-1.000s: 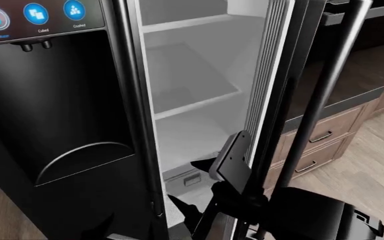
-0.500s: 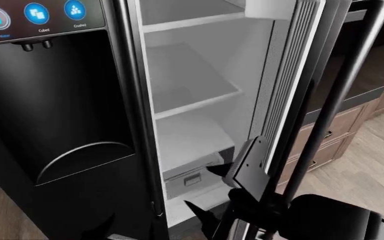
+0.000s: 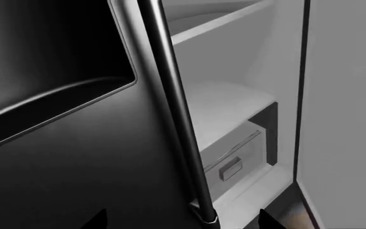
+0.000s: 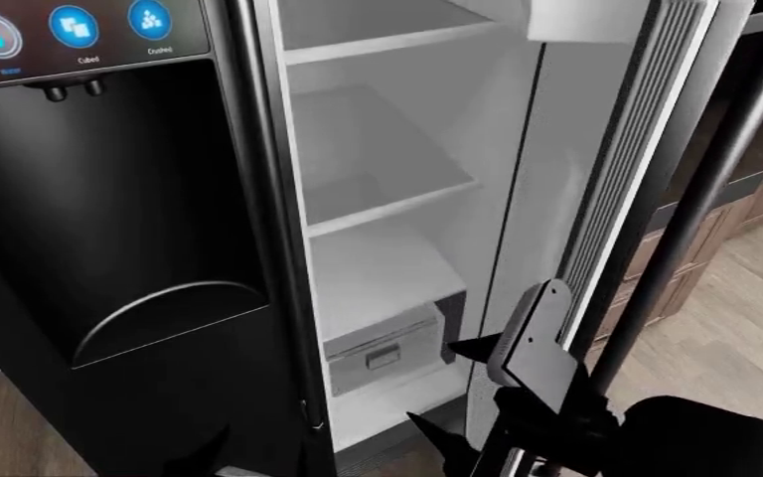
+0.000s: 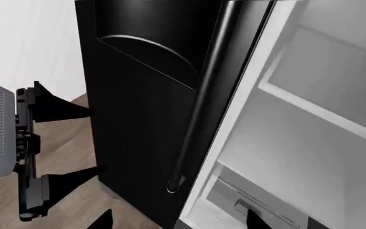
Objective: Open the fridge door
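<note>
The fridge door [image 4: 620,169] is standing ajar; the right tool [image 4: 455,393] is gaping beside it; the left tool [image 5: 65,145] is spread, gripping nothing.

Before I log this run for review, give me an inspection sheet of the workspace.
Surface: wooden floor, bare where visible.
Job's things: fridge door swung open, white inner lining facing the shelves; its bar handle is ungripped.
Clutter: nothing seen; white shelves empty, one closed drawer at the bottom.
Grippers: right gripper open inside the door gap; left gripper open, holding nothing.
Cables: nothing seen.
Surroundings: dispenser door shut; wooden drawers behind the open door.
</note>
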`<state>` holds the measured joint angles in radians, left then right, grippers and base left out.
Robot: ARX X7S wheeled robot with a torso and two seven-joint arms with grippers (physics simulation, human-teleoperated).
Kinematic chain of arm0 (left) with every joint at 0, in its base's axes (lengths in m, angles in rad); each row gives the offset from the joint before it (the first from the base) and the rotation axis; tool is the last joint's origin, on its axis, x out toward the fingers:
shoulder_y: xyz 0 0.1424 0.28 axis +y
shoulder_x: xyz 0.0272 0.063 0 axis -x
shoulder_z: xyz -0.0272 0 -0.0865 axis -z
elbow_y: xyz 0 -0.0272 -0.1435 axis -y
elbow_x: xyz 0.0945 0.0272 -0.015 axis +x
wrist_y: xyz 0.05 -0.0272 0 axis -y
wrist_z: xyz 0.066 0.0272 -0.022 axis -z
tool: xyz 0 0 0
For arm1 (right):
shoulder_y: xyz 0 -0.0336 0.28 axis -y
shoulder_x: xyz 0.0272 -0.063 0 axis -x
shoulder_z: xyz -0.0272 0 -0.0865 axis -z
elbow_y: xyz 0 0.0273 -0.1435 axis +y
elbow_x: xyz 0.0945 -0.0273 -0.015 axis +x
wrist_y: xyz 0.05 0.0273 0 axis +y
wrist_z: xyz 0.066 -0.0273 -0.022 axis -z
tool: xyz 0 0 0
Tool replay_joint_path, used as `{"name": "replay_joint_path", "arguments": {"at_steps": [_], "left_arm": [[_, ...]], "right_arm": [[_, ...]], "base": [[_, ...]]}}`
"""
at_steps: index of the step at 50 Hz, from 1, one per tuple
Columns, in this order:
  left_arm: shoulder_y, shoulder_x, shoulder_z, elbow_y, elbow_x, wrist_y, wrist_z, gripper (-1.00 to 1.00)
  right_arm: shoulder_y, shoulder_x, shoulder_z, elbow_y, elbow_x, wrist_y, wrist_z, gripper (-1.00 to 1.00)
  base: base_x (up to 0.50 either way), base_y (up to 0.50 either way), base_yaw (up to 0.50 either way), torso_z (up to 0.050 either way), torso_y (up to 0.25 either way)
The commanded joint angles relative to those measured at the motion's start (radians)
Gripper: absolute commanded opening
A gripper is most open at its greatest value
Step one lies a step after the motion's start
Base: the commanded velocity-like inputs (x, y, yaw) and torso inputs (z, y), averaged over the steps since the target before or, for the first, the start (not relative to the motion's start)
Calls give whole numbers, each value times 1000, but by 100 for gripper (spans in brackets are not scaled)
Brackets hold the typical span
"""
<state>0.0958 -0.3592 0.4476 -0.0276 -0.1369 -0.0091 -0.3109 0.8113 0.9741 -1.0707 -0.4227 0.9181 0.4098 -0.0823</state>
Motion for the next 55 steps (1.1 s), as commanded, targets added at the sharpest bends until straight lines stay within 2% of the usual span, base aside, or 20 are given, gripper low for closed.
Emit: {"name": "replay_joint_path", "arguments": {"at_steps": [1,55], "left_arm": [[-1,-1,4,1,0,-2,-2,100],[2,-10,19,12,-5,-6,-12,100]], "right_arm": [[-32,75,-15,177,-43,26,12,100],[-87,374,54,64,140,77,210,100]], "base": [[0,0,0,-10,0],[0,0,0,-1,0]]}}
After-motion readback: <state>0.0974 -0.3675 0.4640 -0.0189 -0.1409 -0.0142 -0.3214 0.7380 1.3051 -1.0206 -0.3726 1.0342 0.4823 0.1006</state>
